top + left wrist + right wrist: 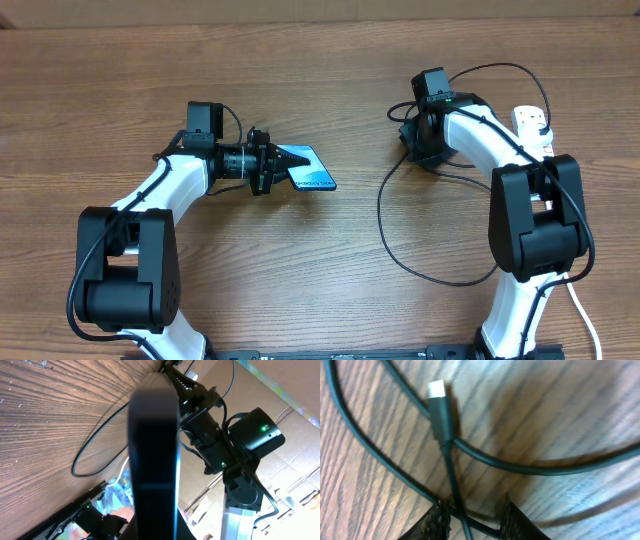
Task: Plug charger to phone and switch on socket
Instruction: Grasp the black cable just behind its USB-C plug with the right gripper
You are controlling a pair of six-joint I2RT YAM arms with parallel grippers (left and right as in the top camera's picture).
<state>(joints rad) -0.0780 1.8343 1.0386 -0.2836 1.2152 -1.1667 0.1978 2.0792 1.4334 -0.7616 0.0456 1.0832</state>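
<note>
Overhead first. My left claw (278,165) sits left of centre, closed on the left end of the phone (312,172), a slim rectangular slab with a bright blue-teal screen that juts toward mid-frame. My right claw (415,135) is in the upper right, pointing down at the brown wood-grain table (330,60). The charger (380,215), a long thin black cable, loops from there through the lower right. The socket (532,122), a white elongated power strip with red-orange marks, lies at the far upper right, partly behind the right arm.

From the left wrist, the phone (152,460) shows edge-on as a dark slab running up the middle of the frame, lifted clear of the table. The charger (76,462) curves across the wood at the left.

From the right wrist, the charger (442,420) lies on the table with its small silver tip at the upper left. The right claw (475,517) is parted at the bottom edge. Its black fingers (437,520) straddle the cable and do not pinch it.
</note>
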